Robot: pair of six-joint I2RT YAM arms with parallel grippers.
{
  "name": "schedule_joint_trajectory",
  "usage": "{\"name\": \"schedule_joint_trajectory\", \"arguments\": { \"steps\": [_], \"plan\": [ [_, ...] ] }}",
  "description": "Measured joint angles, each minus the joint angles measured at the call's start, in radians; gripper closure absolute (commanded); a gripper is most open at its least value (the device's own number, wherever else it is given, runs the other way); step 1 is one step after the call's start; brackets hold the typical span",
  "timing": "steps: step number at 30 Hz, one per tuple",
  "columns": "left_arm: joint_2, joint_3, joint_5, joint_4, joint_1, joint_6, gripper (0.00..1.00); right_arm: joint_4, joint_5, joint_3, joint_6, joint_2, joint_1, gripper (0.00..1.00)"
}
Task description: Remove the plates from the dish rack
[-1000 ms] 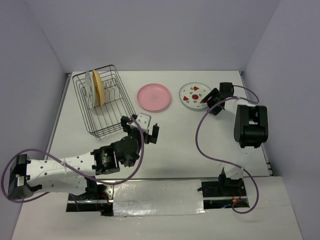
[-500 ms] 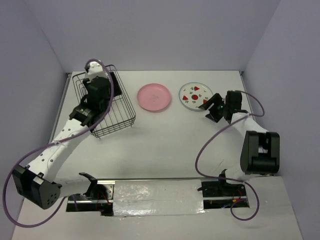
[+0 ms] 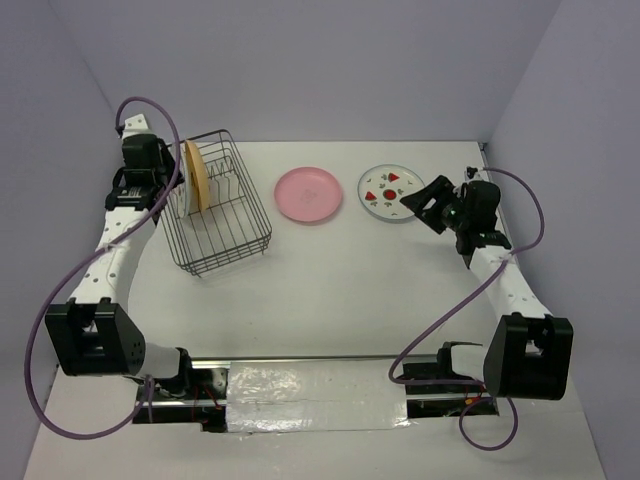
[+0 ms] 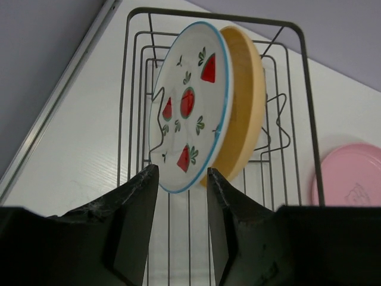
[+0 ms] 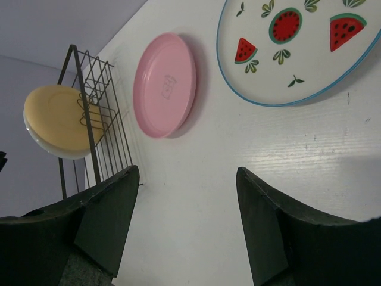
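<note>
The dark wire dish rack [image 3: 225,215] stands at the back left. Two plates stand upright in it: a white plate with red fruit marks [image 4: 189,107] and a yellow-orange plate [image 4: 245,98] right behind it. My left gripper [image 4: 182,168] is at the rack's left side, open. Its fingertips sit either side of the white plate's lower rim, with no clear contact. A pink plate [image 3: 309,193] and another white fruit-marked plate [image 3: 388,188] lie flat on the table. My right gripper [image 5: 186,169] is open and empty over bare table, just right of that plate.
A raised rail [image 3: 120,220] runs along the table's left edge beside the rack. Purple walls close in the back and both sides. The left arm's purple cable [image 3: 160,115] loops above the rack.
My left arm swung from the table's middle up to the rack's left side, and its jaws narrowed. My right gripper rose and turned, beside the white plate on the table.
</note>
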Motion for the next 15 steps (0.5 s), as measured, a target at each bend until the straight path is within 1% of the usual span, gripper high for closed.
{"name": "schedule_joint_trajectory", "arguments": {
  "steps": [1,5,6,8,12,15],
  "plan": [
    [0.011,-0.004,0.023,0.002,0.021,0.003,0.51,0.0,-0.002,-0.003,0.0,0.0,0.0,0.26],
    [0.032,-0.05,0.09,0.039,0.072,0.029,0.46,-0.001,-0.003,-0.005,-0.001,0.0,0.0,0.26],
    [0.033,-0.063,0.108,0.045,0.077,0.04,0.42,-0.002,-0.003,-0.005,-0.001,0.0,0.0,0.26],
    [0.033,-0.079,0.143,0.063,0.078,0.051,0.38,-0.002,-0.003,-0.005,-0.002,0.0,0.0,0.26],
    [0.039,-0.081,0.2,0.09,0.076,0.065,0.39,-0.002,0.005,-0.006,-0.004,-0.01,0.0,0.26],
    [0.061,-0.074,0.209,0.092,0.075,0.08,0.42,-0.002,0.021,-0.008,-0.004,-0.034,0.0,0.26]
  ]
}}
